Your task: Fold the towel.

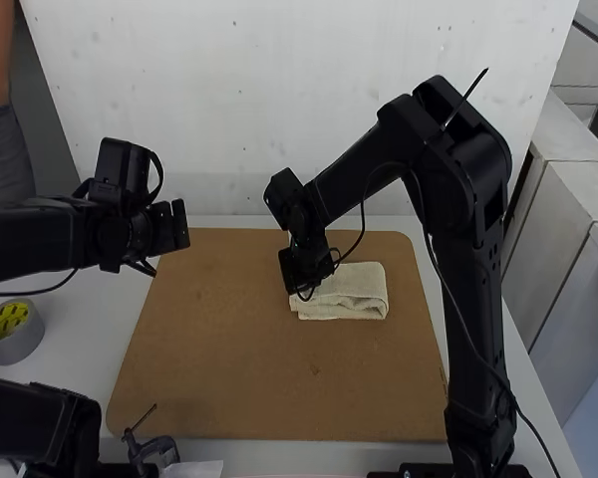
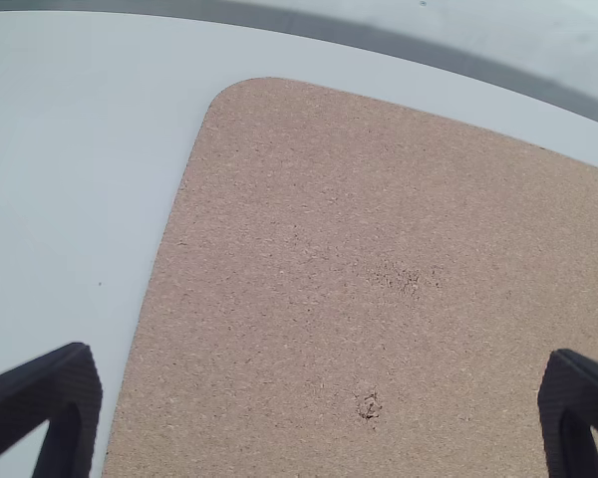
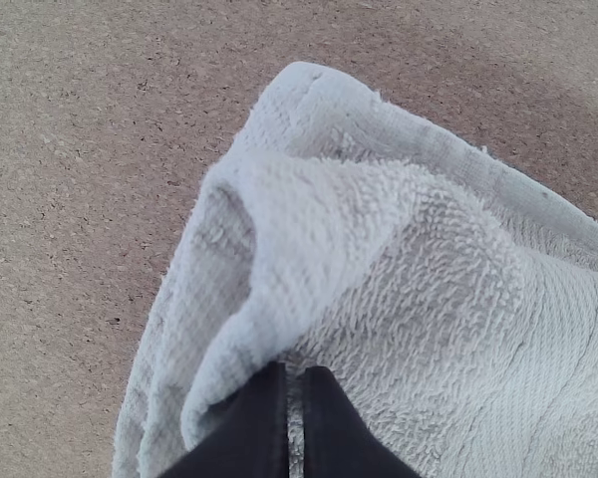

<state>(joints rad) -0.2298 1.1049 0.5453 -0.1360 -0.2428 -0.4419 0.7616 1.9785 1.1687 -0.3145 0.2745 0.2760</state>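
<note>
The white towel (image 1: pixel 362 284) lies folded into a small layered rectangle on the right half of the brown board. At its left end, the right gripper (image 1: pixel 301 287) is down on the cloth. From the right wrist, the towel (image 3: pixel 429 269) shows a raised, bent upper layer near one corner, and the right gripper (image 3: pixel 297 383) is shut on part of this layer. Over the board's far left part hangs the left gripper (image 1: pixel 179 225), away from the towel. Its own wrist view has the left gripper (image 2: pixel 319 398) wide open, with bare board between its fingers.
The brown board (image 1: pixel 219 349) lies on a white table (image 1: pixel 90 329), with a white wall behind. A roll of tape (image 1: pixel 12 331) sits at the table's left. A small clamp-like item (image 1: pixel 154 450) is by the board's near left edge.
</note>
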